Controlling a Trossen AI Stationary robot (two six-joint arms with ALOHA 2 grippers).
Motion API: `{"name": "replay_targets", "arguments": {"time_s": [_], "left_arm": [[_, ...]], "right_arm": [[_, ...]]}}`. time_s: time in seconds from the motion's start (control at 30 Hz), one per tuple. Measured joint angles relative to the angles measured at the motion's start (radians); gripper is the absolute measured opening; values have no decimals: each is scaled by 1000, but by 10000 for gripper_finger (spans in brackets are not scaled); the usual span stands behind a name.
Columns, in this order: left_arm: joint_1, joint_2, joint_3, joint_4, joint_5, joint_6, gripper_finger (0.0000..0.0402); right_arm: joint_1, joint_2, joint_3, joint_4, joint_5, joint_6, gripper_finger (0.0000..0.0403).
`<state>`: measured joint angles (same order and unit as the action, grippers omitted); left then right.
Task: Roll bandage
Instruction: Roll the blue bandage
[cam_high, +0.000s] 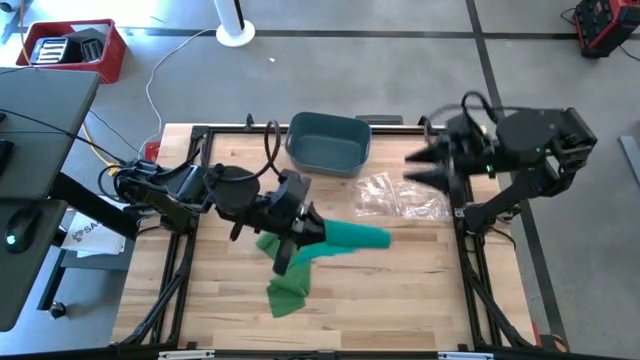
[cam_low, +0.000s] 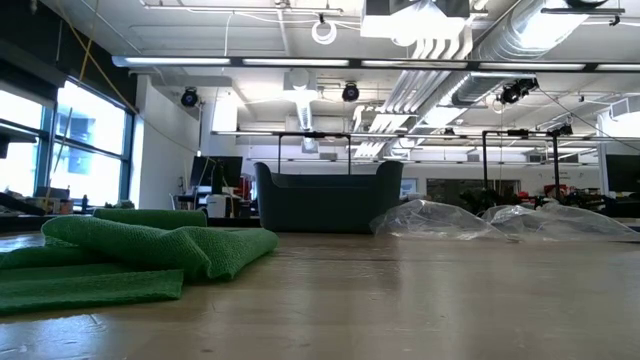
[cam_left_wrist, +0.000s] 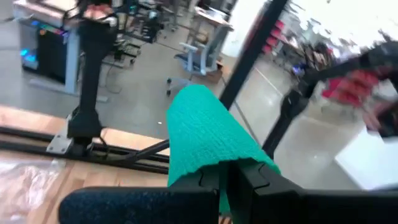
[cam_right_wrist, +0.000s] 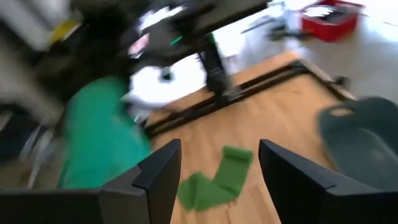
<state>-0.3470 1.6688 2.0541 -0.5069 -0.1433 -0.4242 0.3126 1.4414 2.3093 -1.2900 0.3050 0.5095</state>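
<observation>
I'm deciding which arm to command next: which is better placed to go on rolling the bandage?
Left, probably. The left gripper is shut on the green bandage at mid-table, while the right gripper hangs open beside the clear plastic bag, apart from the bandage.

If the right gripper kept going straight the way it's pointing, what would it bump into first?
Probably the green bandage that the left gripper holds. The right gripper is open, up in the air, pointing across toward it; depth is hard to judge, though.

From my console the bin (cam_high: 328, 141) sits at twelve o'clock, plastic wrap (cam_high: 402, 196) at two, bandage (cam_high: 345, 237) centre, cloth (cam_high: 290, 291) at seven.
</observation>
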Motion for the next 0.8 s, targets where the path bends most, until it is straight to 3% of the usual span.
{"name": "replay_targets", "arguments": {"time_s": [0.17, 0.3, 0.5, 0.6, 0.8], "left_arm": [[62, -5, 0, -105, -98, -246, 1], [112, -5, 0, -209, -103, -352, 1], [116, -13, 0, -88, -64, -352, 1], [117, -13, 0, 6, -31, -352, 1], [118, -13, 0, 169, 13, -351, 1]], "right_arm": [[84, 40, 0, -8, -51, -93, 209], [126, 80, 0, -85, -40, -114, 209], [228, 110, -8, -282, 255, 16, 209], [272, 97, -55, -170, 350, -18, 209], [279, 96, -156, 62, 425, -121, 209]]}}
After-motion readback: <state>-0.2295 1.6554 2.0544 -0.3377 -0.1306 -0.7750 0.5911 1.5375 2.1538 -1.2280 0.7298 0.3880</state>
